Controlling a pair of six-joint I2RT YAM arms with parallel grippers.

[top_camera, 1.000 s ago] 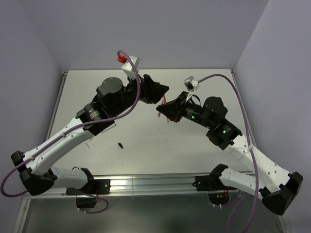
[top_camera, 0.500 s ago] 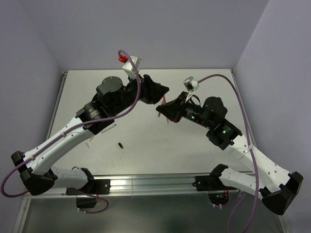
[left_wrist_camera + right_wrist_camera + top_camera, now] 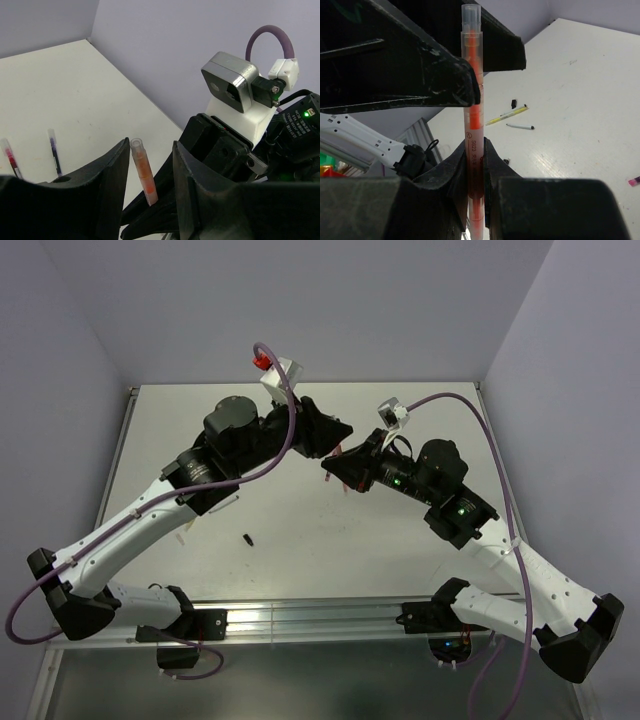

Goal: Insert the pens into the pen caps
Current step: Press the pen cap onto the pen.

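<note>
Lilac-grey walls [image 3: 300, 300] close in a white table [image 3: 300, 560], above which the two arms meet near the middle.

The right gripper [image 3: 472, 162] is clamped tight on the lower barrel of the orange pen [image 3: 472, 125] and holds it upright in the air, well above the table. A clear cap [image 3: 471, 17] sits on the pen's upper end; how deeply it is seated cannot be told.

The left gripper [image 3: 151, 150] stands partly open around the upper part of the same pen. In its own wrist view, one finger is on either side with a gap to the barrel on both, so it grips nothing. Its fingertips reach about level with the cap.

Below on the table, a yellow pen [image 3: 507, 116] and a white-black pen [image 3: 520, 126] lie near each other, with a black cap [image 3: 513, 103] loose just beside the yellow pen's end. A red pen [image 3: 10, 159] and a dark purple pen [image 3: 54, 147] lie side by side elsewhere on the table. Whether either carries a cap is too small to tell.

By this showing the task is early. The orange pen looks capped or nearly so. At least the yellow and white-black pens appear to be waiting, and at least one cap is unused.
</note>
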